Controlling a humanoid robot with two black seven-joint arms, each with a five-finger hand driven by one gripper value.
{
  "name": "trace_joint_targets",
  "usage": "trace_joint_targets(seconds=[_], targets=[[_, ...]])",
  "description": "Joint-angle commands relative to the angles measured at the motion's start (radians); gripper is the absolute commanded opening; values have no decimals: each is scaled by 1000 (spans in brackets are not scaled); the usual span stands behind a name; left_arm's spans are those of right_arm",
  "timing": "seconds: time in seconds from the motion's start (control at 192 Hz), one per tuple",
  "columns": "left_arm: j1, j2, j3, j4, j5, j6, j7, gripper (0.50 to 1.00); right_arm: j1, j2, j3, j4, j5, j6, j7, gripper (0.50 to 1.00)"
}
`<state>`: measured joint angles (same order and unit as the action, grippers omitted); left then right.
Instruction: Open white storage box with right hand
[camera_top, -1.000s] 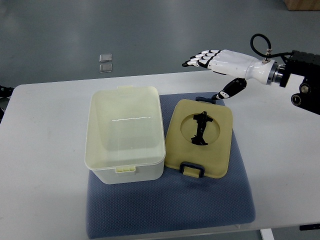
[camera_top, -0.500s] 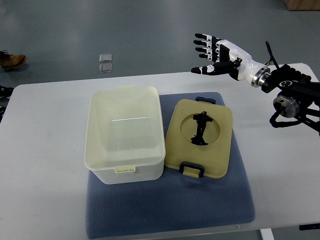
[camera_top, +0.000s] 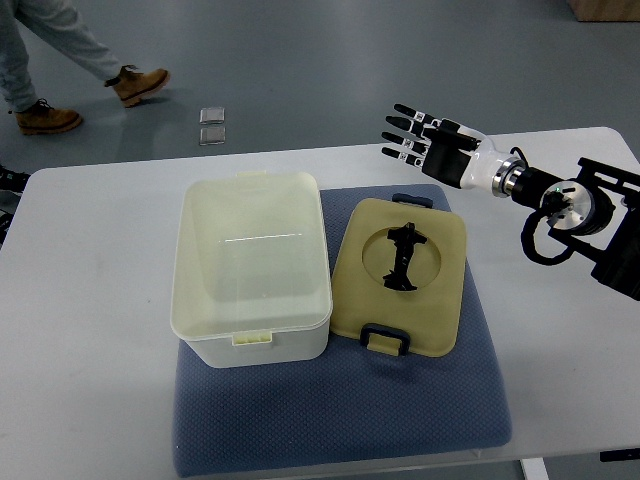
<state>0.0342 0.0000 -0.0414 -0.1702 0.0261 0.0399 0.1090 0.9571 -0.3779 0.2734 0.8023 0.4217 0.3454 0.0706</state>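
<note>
The white storage box (camera_top: 250, 270) stands open on a blue mat (camera_top: 340, 410), left of centre. Its cream lid (camera_top: 400, 278) lies flat on the mat beside the box on the right, outer side up, with a black handle part in its round recess and dark latches at its near and far edges. My right hand (camera_top: 425, 140) hovers above the table's far edge, beyond and right of the lid. Its fingers are spread and hold nothing. Its arm (camera_top: 580, 215) comes in from the right edge.
The white table (camera_top: 80, 330) carries the mat. On the grey floor beyond it lie two small clear squares (camera_top: 211, 126). A person's legs and brown boots (camera_top: 85, 95) show at the top left.
My right hand has turned at the wrist and shifted slightly, fingers now spread palm-out. A person has walked into view at the top left. Box and lid have not moved.
</note>
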Motion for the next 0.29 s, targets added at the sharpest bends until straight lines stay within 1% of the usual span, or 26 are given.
trace_joint_targets(seconds=[0.0, 0.286], targets=[[0, 0, 0, 0, 0, 0, 0, 1000, -3, 5, 3, -6, 0, 9, 5, 940], [0, 0, 0, 0, 0, 0, 0, 1000, -12, 22, 21, -5, -9, 15, 5, 940]])
